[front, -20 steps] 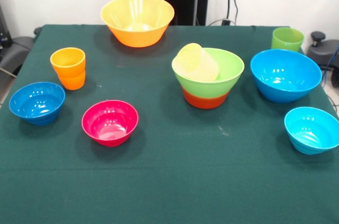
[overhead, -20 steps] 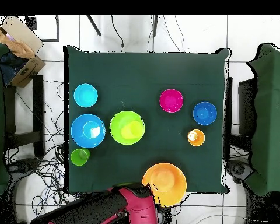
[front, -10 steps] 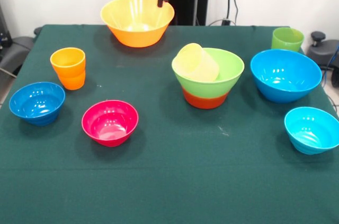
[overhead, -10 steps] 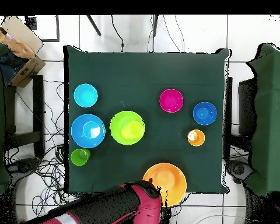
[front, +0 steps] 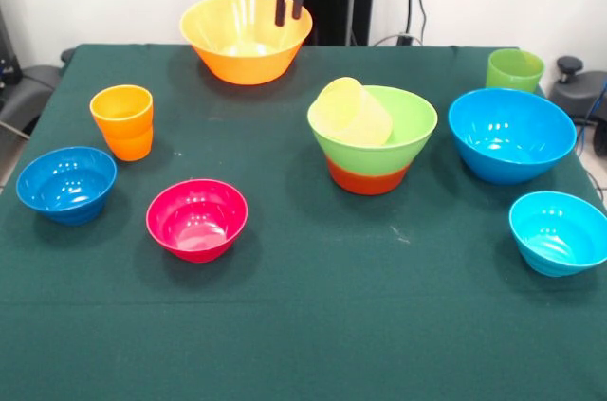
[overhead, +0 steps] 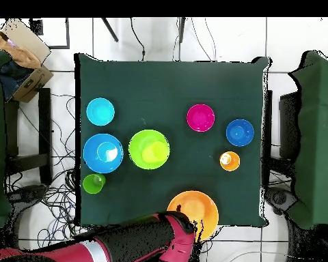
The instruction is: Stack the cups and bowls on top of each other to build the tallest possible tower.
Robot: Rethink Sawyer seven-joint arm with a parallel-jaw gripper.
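My gripper (front: 288,14) hangs open and empty over the far rim of the big yellow-orange bowl (front: 246,36). The tower (front: 372,140) is the light green bowl (front: 403,126) nested in the orange-red bowl (front: 368,178), with the pale yellow cup (front: 351,112) lying tilted inside. An orange cup (front: 122,121) stands at the left and a light green cup (front: 514,69) at the far right. Spread around are the magenta bowl (front: 197,219), small dark blue bowl (front: 66,183), big blue bowl (front: 510,134) and cyan bowl (front: 558,230). Overhead, the red arm (overhead: 126,242) reaches beside the yellow-orange bowl (overhead: 194,213).
A dark green cloth (front: 313,325) covers the table, with its front part bare. In the overhead view a cardboard box (overhead: 20,48) sits off the table's upper left, green-draped furniture (overhead: 317,136) flanks both sides, and cables (overhead: 54,191) lie on the floor.
The gripper has come down from the top edge of the front view to the yellow-orange bowl's rim. Overhead, the arm has swung further in. No cup or bowl has moved.
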